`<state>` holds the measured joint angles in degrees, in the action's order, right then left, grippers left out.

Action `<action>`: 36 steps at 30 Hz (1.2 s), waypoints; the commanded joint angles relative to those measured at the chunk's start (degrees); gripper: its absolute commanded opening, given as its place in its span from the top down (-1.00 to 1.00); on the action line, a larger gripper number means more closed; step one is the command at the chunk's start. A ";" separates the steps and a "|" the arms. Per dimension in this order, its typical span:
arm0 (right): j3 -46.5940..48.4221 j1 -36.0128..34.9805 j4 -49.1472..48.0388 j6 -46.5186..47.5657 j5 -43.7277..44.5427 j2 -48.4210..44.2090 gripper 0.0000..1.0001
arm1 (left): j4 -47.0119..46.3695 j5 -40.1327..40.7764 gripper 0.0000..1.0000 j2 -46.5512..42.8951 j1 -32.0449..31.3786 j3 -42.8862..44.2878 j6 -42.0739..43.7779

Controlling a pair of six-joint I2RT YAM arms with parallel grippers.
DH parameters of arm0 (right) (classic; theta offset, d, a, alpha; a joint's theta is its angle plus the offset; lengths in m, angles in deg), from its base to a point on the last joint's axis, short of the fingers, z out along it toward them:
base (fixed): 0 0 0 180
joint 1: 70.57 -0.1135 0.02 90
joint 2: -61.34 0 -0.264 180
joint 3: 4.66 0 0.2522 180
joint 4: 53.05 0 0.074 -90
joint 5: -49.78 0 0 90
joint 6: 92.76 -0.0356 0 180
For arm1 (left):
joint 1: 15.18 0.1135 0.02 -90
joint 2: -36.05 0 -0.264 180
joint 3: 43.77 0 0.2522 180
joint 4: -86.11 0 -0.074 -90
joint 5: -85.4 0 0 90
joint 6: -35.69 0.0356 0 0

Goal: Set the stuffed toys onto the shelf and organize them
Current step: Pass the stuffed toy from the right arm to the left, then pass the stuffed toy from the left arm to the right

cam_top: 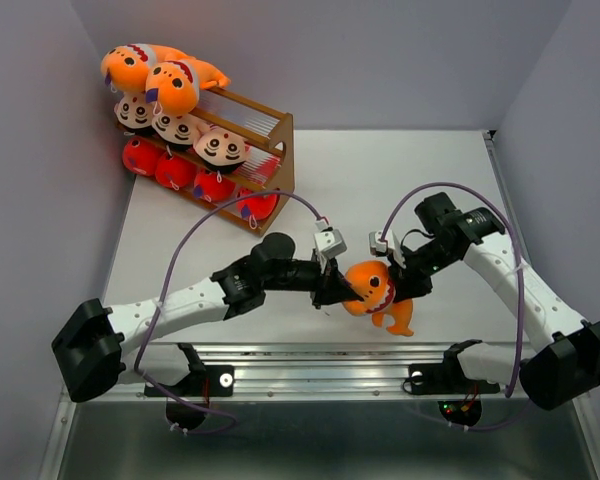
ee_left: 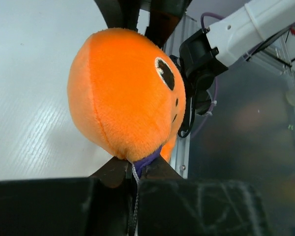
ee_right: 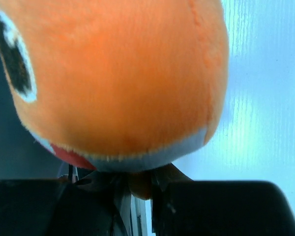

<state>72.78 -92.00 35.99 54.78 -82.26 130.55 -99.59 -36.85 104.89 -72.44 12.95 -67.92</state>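
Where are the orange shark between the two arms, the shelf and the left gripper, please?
orange shark (cam_top: 368,283), top external view, on its orange head.
shelf (cam_top: 284,160), top external view, on its right side panel.
left gripper (ee_left: 135,169), left wrist view, midway between its fingertips.

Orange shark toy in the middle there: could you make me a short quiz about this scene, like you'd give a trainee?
1. True or false: only one gripper holds the loose orange shark.
2. Which toys fill the bottom tier of the shelf? A red sharks; B green frogs; C teddy bears.
3. How many orange toys lie on the shelf's top tier?
Key: 1 false, the left gripper and the right gripper both pinch it. 2 A. 3 two.
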 commanded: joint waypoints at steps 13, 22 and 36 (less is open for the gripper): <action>8.21 2.62 -29.57 -42.75 12.06 -5.41 -1.00 | -30.37 37.24 1.00 -21.37 -0.49 -29.86 -36.39; 5.93 7.90 -35.47 -56.74 -3.22 0.13 -1.00 | -39.23 53.78 1.00 -20.68 -0.75 -31.27 -46.95; 0.92 7.90 -47.24 -63.78 -7.00 3.12 -0.85 | -48.91 49.83 1.00 -9.96 -1.63 -27.67 -48.97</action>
<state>74.48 -84.28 -4.90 -7.51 -86.37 132.87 -140.47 13.51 94.60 -73.35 -17.98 -116.38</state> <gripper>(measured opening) 0.954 0.133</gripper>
